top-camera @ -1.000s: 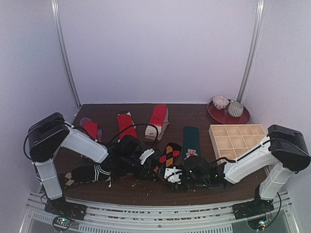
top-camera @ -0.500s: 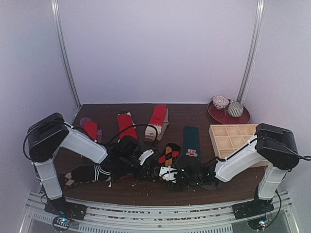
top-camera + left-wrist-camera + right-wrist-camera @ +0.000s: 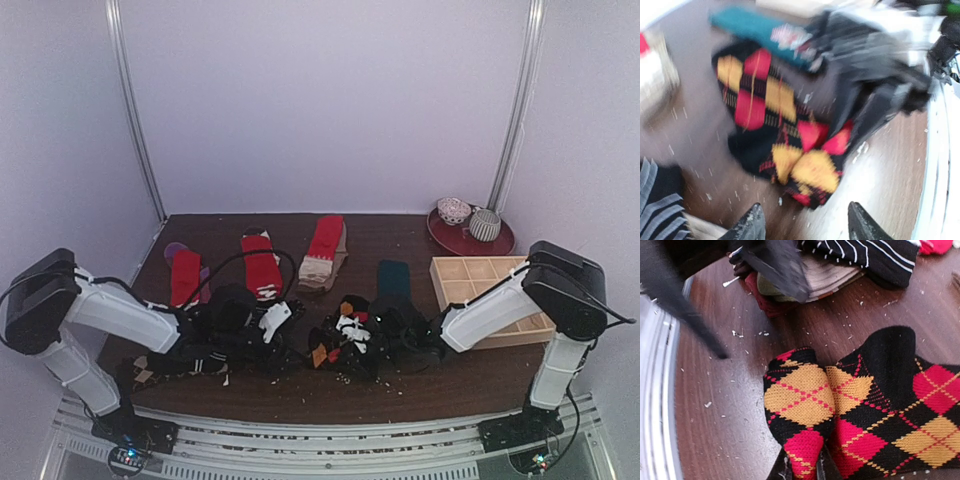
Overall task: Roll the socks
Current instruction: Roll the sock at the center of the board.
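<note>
While my right pincer [image 3: 800, 469] is clamped on the folded end of the soft black sock with orange and red argyle diamonds [image 3: 850, 415], which lies mid-front on the dark wooden bench [image 3: 715, 390], my left pincer [image 3: 805, 224] hangs above it, fingers apart. I should roll tightly, with the left pinning the flat part.

Pale lilac walls [image 3: 330, 100] close in behind and beside the dark wooden table [image 3: 395, 235], with a metal upright [image 3: 135, 110] at each of its back corners.
</note>
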`<state>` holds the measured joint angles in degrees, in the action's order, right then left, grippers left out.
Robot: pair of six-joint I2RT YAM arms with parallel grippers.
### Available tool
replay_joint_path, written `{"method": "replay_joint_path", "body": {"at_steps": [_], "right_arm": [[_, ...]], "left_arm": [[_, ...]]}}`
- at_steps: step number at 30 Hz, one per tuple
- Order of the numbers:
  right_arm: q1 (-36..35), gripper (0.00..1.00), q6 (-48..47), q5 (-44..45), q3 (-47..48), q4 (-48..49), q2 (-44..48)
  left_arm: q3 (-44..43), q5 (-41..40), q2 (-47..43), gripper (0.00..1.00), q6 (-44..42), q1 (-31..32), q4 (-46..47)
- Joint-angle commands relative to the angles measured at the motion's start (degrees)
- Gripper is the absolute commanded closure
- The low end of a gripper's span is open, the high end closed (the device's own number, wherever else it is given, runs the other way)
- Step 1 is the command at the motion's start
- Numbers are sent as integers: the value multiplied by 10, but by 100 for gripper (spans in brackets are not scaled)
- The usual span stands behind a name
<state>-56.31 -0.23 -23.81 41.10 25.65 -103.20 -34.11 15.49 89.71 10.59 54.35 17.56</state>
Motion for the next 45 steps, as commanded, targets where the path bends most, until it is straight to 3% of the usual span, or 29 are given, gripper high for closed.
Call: {"method": "replay_joint_path", "body": {"at_steps": [1,11,18,22,27,29,33,36,39,45], "right_arm": [[15,93,104,-122,-12,-139,-49],[50,93,143,-169,4,-173,-74],[63,93,131,-176,11,-193,-87],[68,93,136,-181,14,-195,-93],[76,93,134,-182,15,-197,-96],[78,93,133,-183,16,-199,-99],[79,92,131,-182,19,-198,-101],[80,88,127,-180,21,-196,-94],[80,81,122,-177,15,-185,-66],[72,58,93,-91,-61,-94,94]], "left_arm": [[44,-84,-22,44,-104,39,179],[7,-22,103,46,-131,47,217],[3,-14,113,49,-130,58,209],[-15,-1,136,61,-131,61,184],[-20,-9,151,59,-126,75,167],[-22,-9,157,63,-121,75,158],[-22,-22,165,87,-108,75,141],[-23,-30,173,100,-95,75,125],[-22,-40,175,100,-60,74,102],[-80,-3,192,100,12,49,-62]]}}
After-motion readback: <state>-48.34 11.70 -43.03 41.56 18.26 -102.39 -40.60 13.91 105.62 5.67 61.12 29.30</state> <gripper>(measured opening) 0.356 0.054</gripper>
